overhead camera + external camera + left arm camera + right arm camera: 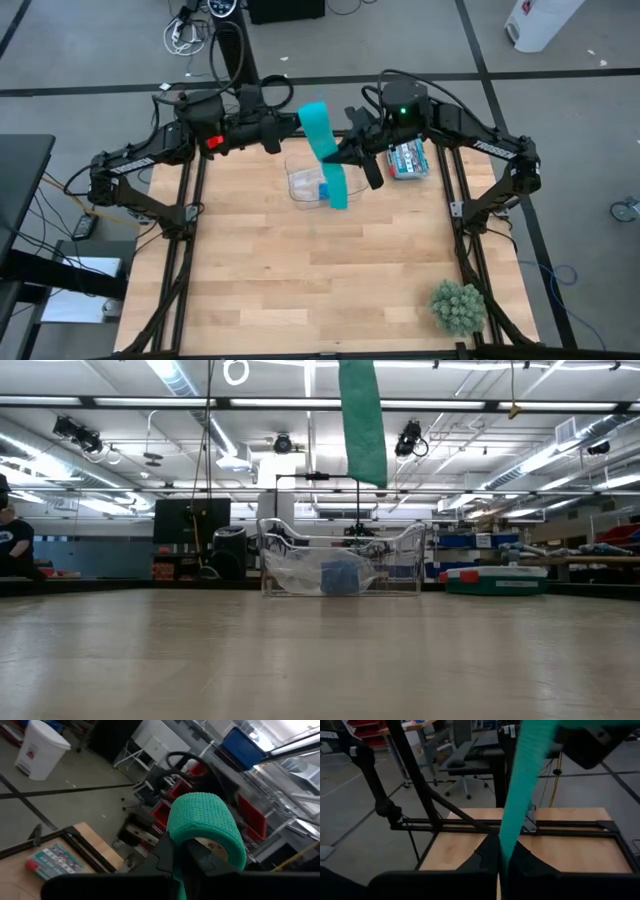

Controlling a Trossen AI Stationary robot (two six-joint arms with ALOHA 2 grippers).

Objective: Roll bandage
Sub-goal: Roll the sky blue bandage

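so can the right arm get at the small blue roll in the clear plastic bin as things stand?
Probably not yet. The right gripper is shut on the teal fabric bandage, stretched up to the left gripper. The blue roll lies below the bandage in the open-topped clear bin.

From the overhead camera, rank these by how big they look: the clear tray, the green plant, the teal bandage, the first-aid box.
1. Bandage, but it is lifted toward the camera, so unsure.
2. Clear tray looks bigger than the plant; the tray is partly hidden by the bandage.
3. First-aid box, partly under the right arm.
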